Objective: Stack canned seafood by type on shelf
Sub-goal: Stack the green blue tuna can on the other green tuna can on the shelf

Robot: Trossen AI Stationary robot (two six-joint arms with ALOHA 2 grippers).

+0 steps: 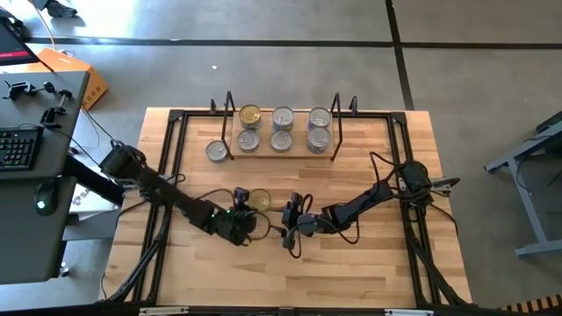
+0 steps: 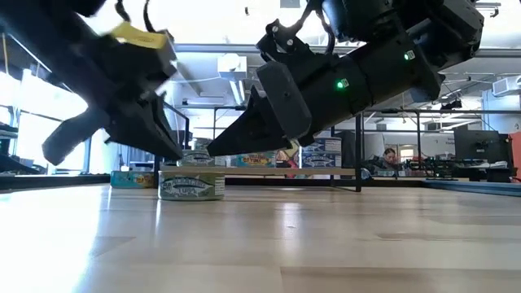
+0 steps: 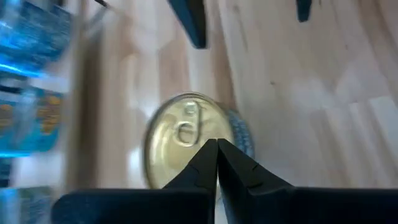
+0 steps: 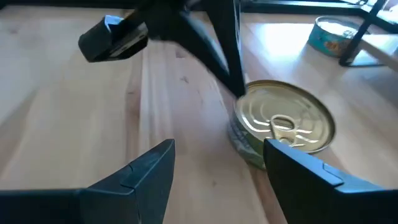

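Note:
A gold-lidded tin (image 1: 261, 200) of canned seafood stands upright on the table's middle, between my two grippers. My left gripper (image 3: 216, 149) is shut, and its tips are over the tin's left rim. My right gripper (image 4: 217, 168) is open and points at the tin from the table's right, short of it. The shelf (image 1: 263, 152) stands at the far side. It bears several tins on its board: one gold-lidded (image 1: 250, 114), the others silver-lidded (image 1: 282, 118). My left gripper's shut fingertips (image 4: 239, 90) come slanting down from the table's left to the gold-lidded tin's rim (image 4: 249, 99). I cannot tell whether they touch it. The tin stands flat on the table.
A silver-lidded tin (image 1: 217, 151) stands on the table just left of the shelf's left wire upright (image 1: 228, 114). Black frame rails (image 1: 172, 167) run along both sides of the tabletop, with cables by the right arm (image 1: 386, 171). A person (image 2: 389, 156) sits in the room beyond.

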